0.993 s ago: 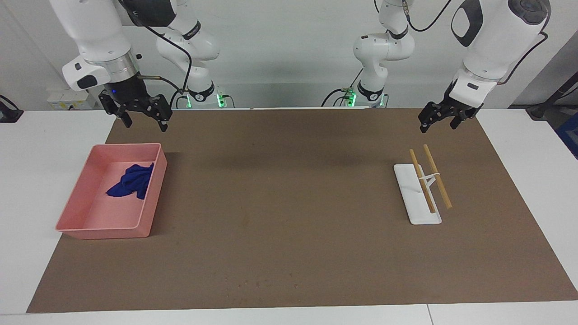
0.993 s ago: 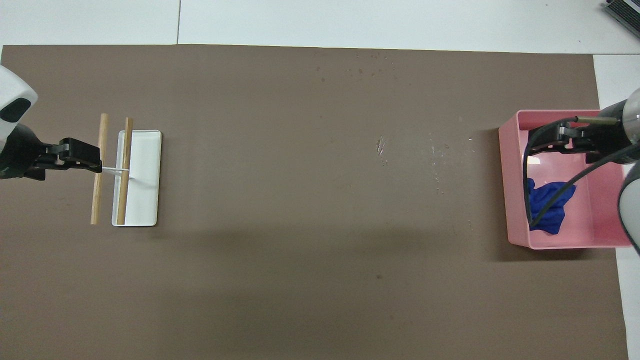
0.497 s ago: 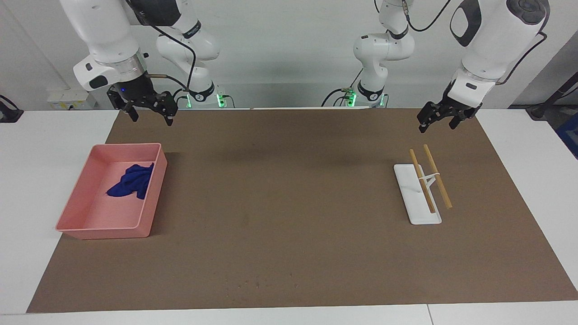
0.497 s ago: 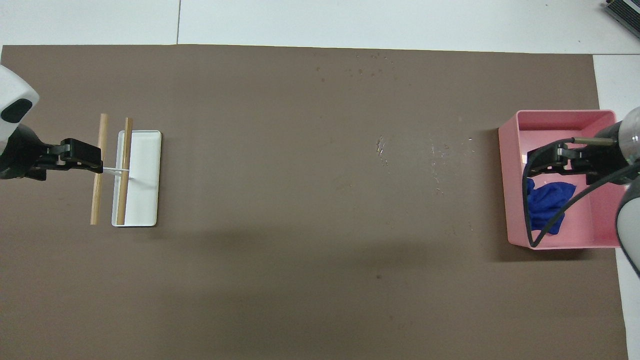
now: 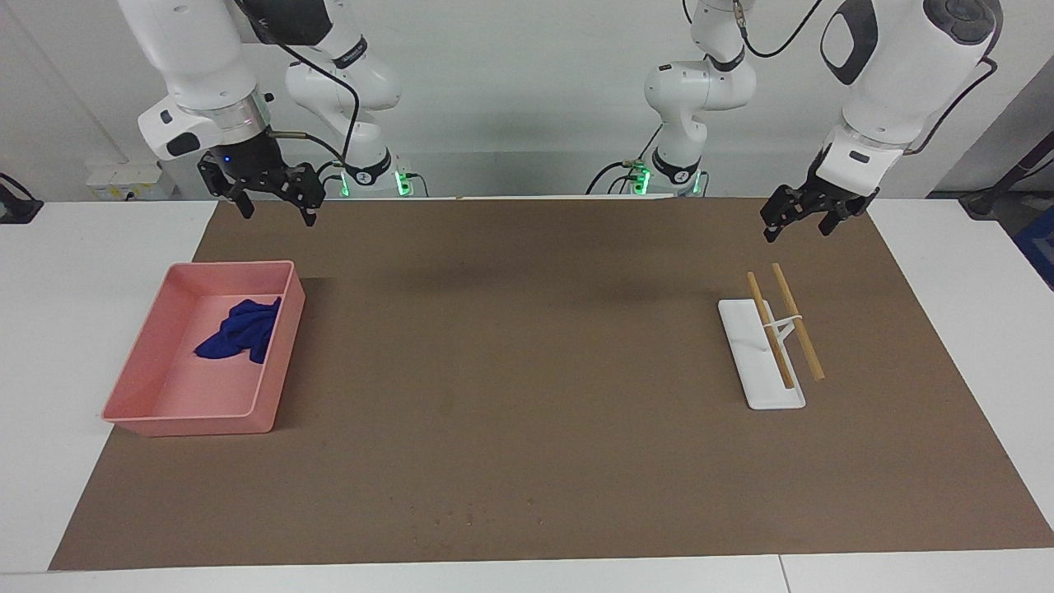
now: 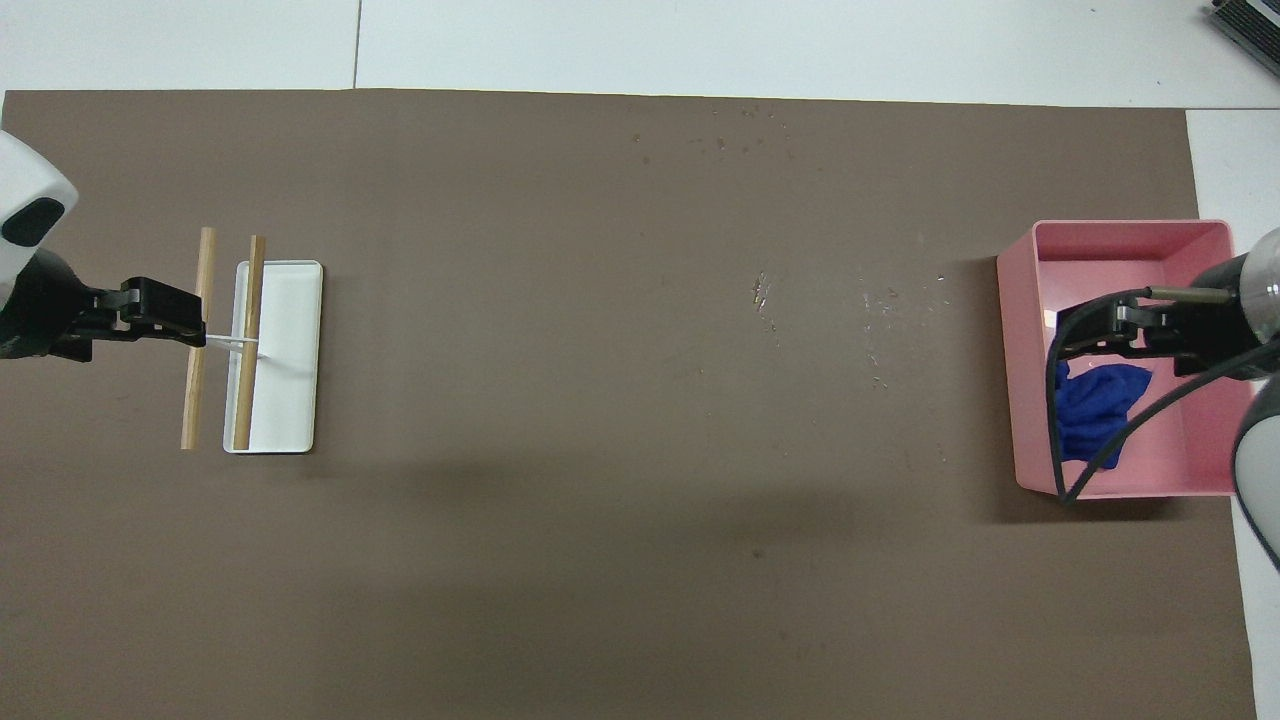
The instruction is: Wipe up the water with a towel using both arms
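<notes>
Facing view: right gripper (image 5: pixel 275 203) and left gripper (image 5: pixel 797 221) hang raised with jaws spread, holding nothing. Crumpled royal-blue fabric towel (image 5: pixel 240 331) lies in the pink plastic tray (image 5: pixel 191 425) at the brown mat's (image 5: pixel 527 371) right-arm end. No legible writing.

Overhead view: faint water specks (image 6: pixel 745 140) mark the mat's edge farthest from the robots; a black cable (image 6: pixel 1110 440) crosses the towel (image 6: pixel 1088 410).

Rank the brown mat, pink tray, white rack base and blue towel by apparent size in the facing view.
1. brown mat, by far the largest.
2. pink tray.
3. white rack base.
4. blue towel, lying crumpled in the tray; spread out, it might rival the rack base.
</notes>
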{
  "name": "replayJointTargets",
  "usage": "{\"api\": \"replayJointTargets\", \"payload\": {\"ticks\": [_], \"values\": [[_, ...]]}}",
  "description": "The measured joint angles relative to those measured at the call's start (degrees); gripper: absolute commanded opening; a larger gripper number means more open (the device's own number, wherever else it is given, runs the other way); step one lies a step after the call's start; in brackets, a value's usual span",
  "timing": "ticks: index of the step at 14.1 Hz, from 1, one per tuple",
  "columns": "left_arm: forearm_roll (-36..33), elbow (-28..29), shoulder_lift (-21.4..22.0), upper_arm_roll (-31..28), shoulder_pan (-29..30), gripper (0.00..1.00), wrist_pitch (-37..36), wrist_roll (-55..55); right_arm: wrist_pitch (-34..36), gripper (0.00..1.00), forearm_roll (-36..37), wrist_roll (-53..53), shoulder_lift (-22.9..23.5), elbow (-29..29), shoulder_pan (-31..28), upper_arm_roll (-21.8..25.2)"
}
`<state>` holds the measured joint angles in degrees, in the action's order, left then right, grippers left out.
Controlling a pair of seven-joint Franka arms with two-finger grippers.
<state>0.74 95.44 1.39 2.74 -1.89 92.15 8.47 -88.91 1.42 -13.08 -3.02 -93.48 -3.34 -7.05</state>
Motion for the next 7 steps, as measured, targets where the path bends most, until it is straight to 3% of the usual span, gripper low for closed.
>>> {"api": "replayJointTargets", "payload": {"ticks": [7], "values": [[0.00, -0.05, 0.31, -0.14, 0.01, 1.00, 0.53, -0.49, 0.00, 0.99, -0.83, 0.00, 0.09, 1.12, -0.13, 0.54]]}}
